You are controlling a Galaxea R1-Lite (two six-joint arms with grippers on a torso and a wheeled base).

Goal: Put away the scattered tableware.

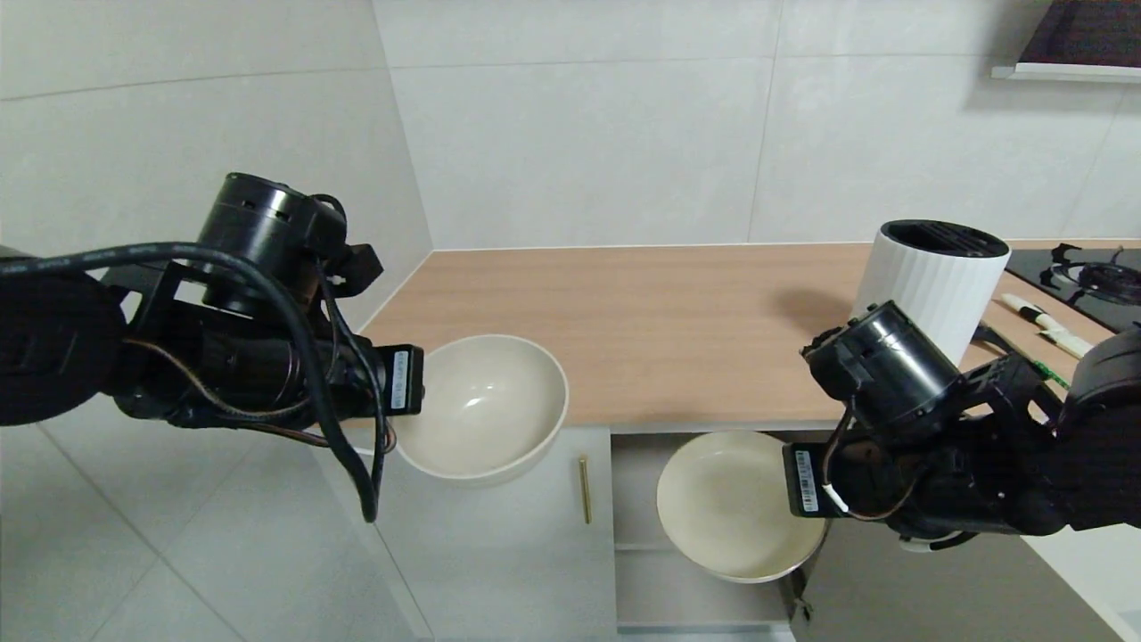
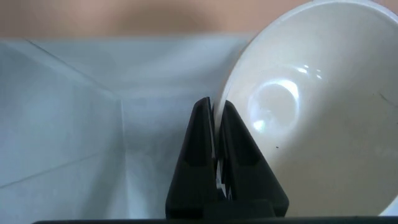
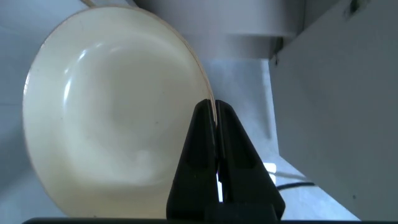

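The black left gripper [image 2: 215, 107] has its jaws pressed onto the thin rim of a deep, round, glossy cream ceramic bowl [image 1: 486, 401], one jaw inside and one outside. It holds the bowl in the air, tilted, at the front left corner of the smooth light-wood table [image 1: 642, 312]. Below the table's front edge a flat pale cabinet door carries a slim brass bar handle [image 1: 585, 489], and beside it an open cabinet compartment [image 1: 646, 580] shows pale shelves. In front of that opening the black right gripper [image 3: 216, 109] pinches the rim of a shallower, wide cream ceramic bowl [image 1: 731, 504], tipped up on its edge, its inside smooth and faintly shiny. On the table, further right, stands a white ribbed cylindrical holder with a black slotted top [image 1: 931, 276]. Beyond it lies a black glass gas hob [image 1: 1096, 276].
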